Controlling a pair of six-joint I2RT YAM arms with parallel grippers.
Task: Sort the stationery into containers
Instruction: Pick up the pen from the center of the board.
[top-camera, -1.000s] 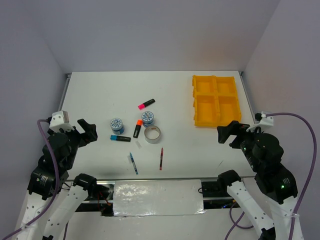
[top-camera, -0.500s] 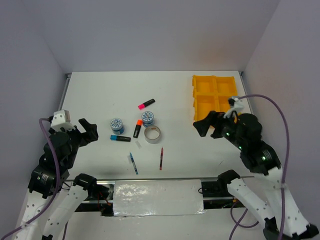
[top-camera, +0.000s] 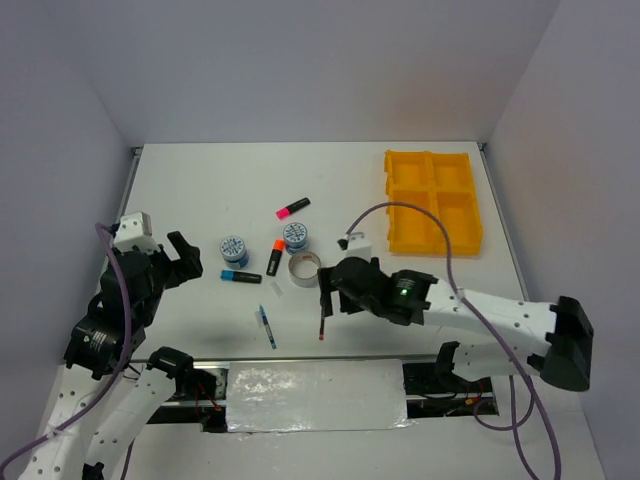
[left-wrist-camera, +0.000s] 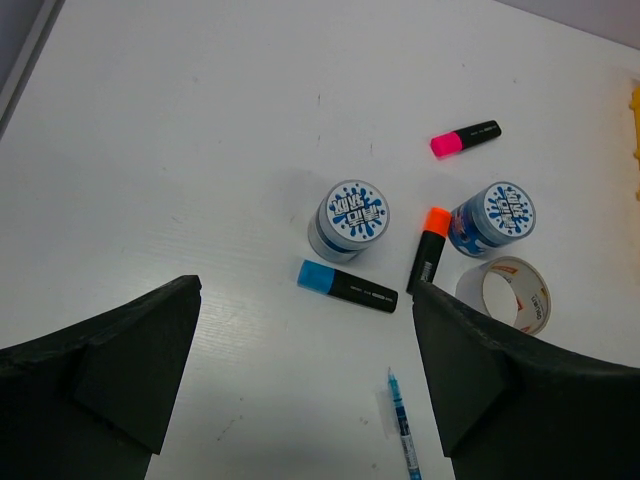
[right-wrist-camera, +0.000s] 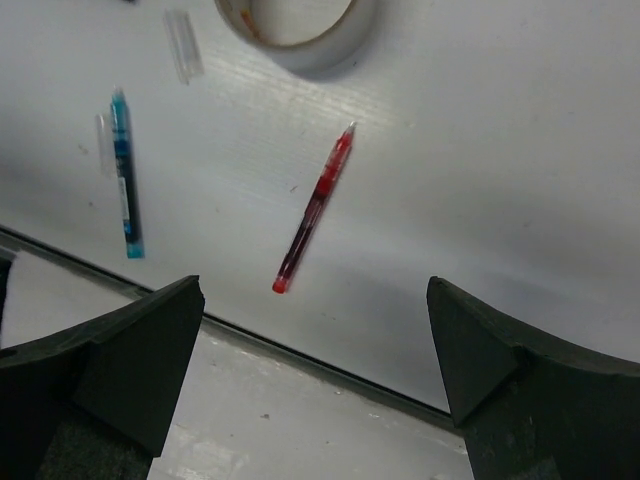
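Observation:
The stationery lies mid-table: pink highlighter (top-camera: 292, 208), orange highlighter (top-camera: 275, 257), blue highlighter (top-camera: 240, 277), two blue-white tubs (top-camera: 233, 249) (top-camera: 296, 237), silver tape ring (top-camera: 305, 267), blue pen (top-camera: 267, 326) and red pen (top-camera: 322, 318). The yellow tray (top-camera: 432, 200) stands at the far right with nothing visible in it. My right gripper (top-camera: 335, 290) is open above the red pen (right-wrist-camera: 313, 212), which points towards its gap. My left gripper (top-camera: 180, 258) is open and empty, left of the blue highlighter (left-wrist-camera: 348, 287).
A small clear pen cap (right-wrist-camera: 183, 58) lies beside the silver ring (right-wrist-camera: 300, 30). The table's near edge (right-wrist-camera: 330, 350) runs just below the red pen. The blue pen (left-wrist-camera: 400, 430) lies left of the red pen.
My right arm has swung left from beside the tray and reached down over the red pen. My left gripper has shifted only slightly.

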